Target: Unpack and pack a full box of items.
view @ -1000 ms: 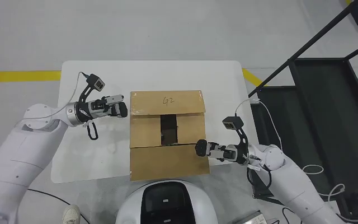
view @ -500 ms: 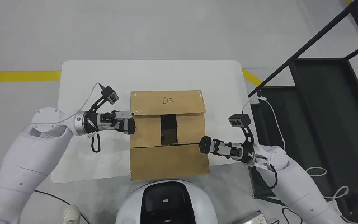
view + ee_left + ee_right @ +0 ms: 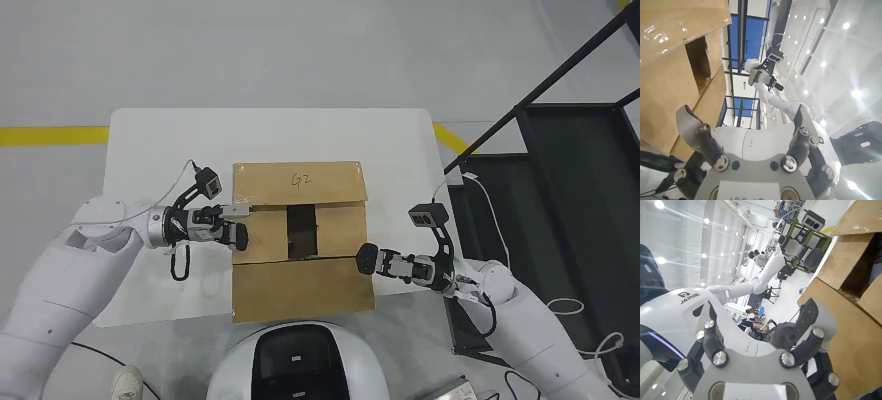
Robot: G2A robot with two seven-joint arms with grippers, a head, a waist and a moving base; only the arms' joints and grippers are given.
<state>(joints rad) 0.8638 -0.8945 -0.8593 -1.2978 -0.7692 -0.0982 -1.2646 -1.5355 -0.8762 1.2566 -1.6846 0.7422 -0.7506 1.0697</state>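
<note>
Cardboard box [image 3: 262, 285] mid-frame on white table [image 3: 150, 150], one gripper at each side.
Left of centre in the top view: left gripper [image 3: 232, 226] at the box's left edge, level with the side flaps [image 3: 258, 238]. In its wrist view the fingers are spread wide with nothing between them, and one finger is just beside the cardboard. Centre: box top partly shut. Far flap [image 3: 300, 180] lies flat with handwriting on it. Side flaps are folded in with a dark gap [image 3: 301, 232] between them, contents too dark to tell. Near flap [image 3: 310, 292] lies flat toward the lower edge. Right of centre: right gripper [image 3: 366, 260] at the box's right edge by the near flap, fingers apart, empty, padded finger just beside the box corner. Far right: black metal rack [image 3: 570, 190], off the table.
</note>
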